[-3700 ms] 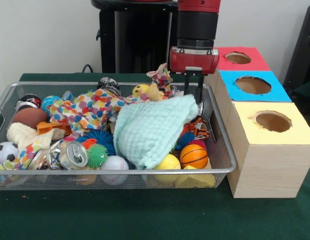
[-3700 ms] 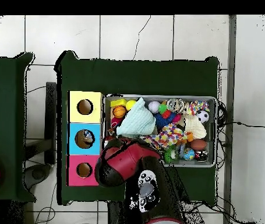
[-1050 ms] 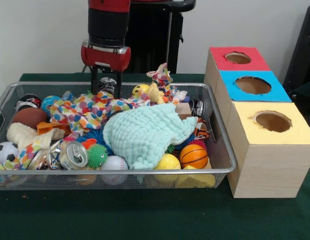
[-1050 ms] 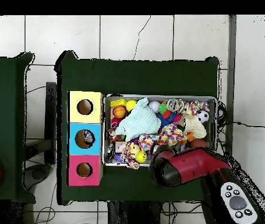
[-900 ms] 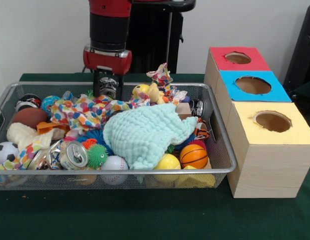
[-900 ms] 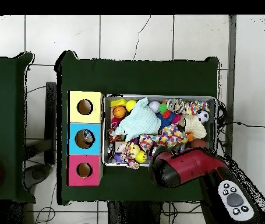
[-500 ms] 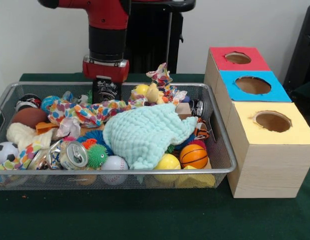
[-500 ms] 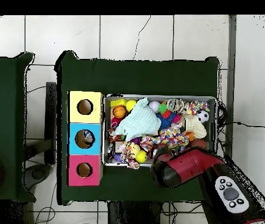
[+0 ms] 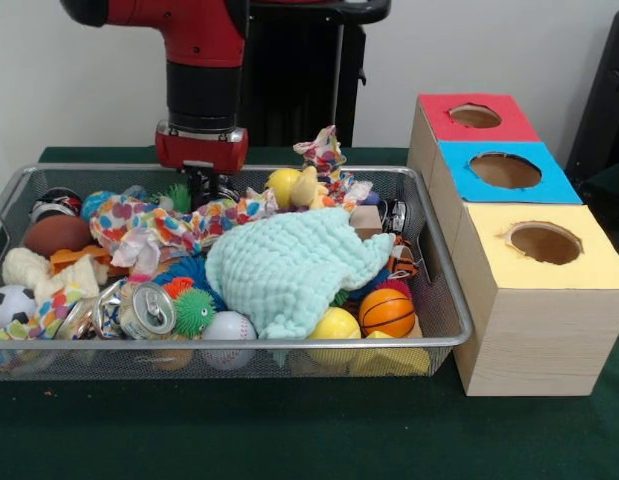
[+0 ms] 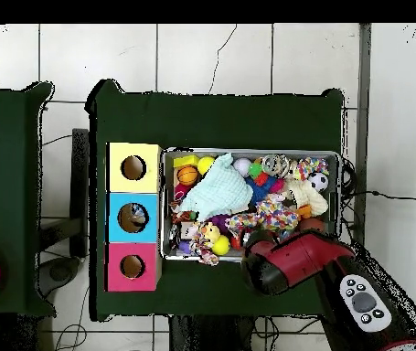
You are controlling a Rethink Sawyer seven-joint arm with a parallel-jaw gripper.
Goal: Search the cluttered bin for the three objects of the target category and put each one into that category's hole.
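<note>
The wire mesh bin (image 9: 457,322) is full of toys, balls and cloths; it also shows in the overhead view (image 10: 163,239). No clear plastic bottle shows in either view; any such bottles are hidden under the clutter. My gripper (image 9: 201,190) hangs from the red wrist at the bin's back left, its lower end down in the clutter against a colourful patterned cloth (image 9: 154,222). In the overhead view the arm (image 10: 289,265) covers it. The blue-surround hole (image 9: 505,170) is in the middle of the wooden box, to the right of the bin, and also shows in the overhead view (image 10: 133,218).
A mint cloth (image 9: 289,265) covers the bin's middle. A silver soda can (image 9: 147,310), a green spiky ball (image 9: 194,312), a basketball (image 9: 387,312), a yellow ball (image 9: 335,325) and a soccer ball (image 9: 9,303) lie along the front. Red-surround (image 9: 475,116) and yellow-surround (image 9: 544,243) holes flank the blue one.
The gripper has moved left and lower in the front view, down into the clutter. The colourful cloth has shifted left and bunched with it.
</note>
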